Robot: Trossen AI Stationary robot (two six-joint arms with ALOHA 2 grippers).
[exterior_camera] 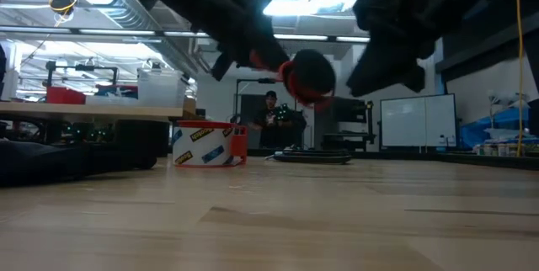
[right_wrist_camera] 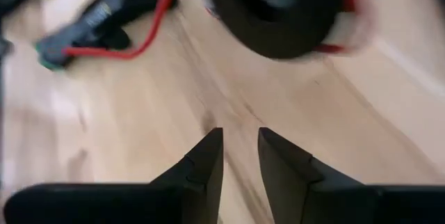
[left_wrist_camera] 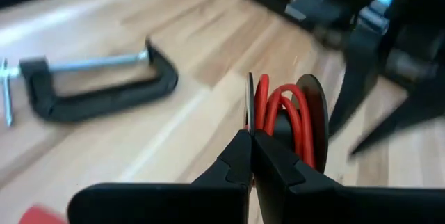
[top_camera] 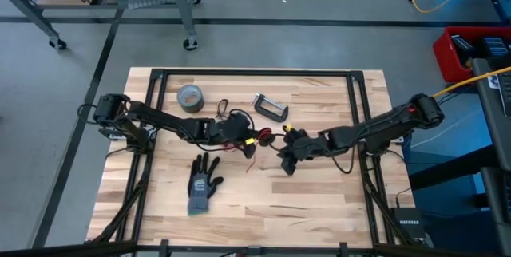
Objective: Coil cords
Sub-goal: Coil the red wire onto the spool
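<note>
We see both arms reaching in over the middle of the wooden surface [top_camera: 319, 193]. The left pincer [left_wrist_camera: 250, 135] is clenched on the red cord [left_wrist_camera: 281, 116], whose loops stand just past its fingertips, wound beside a dark round disc [left_wrist_camera: 316, 116]; in the high view this cord [top_camera: 257, 142] sits between the two arms, lifted at the left pincer [top_camera: 249, 139], with a strand trailing down to the boards. From table height the red loops [exterior_camera: 290, 77] hang in the air well above the wood. The right pincer [right_wrist_camera: 240, 147] is released, its fingers a little apart with nothing between them, hovering over bare wood just short of the disc and cord [right_wrist_camera: 139, 40]; from above it [top_camera: 289, 161] lies just right of the cord. A black looped cord [top_camera: 223, 108] rests near the duct-tape roll [top_camera: 190, 96]. A C-clamp [top_camera: 271, 108] lies behind the pincers, apart from them, and a dark glove [top_camera: 203, 183] lies nearer the front edge. Far behind the surface, a person [exterior_camera: 269, 119] is in the room.
</note>
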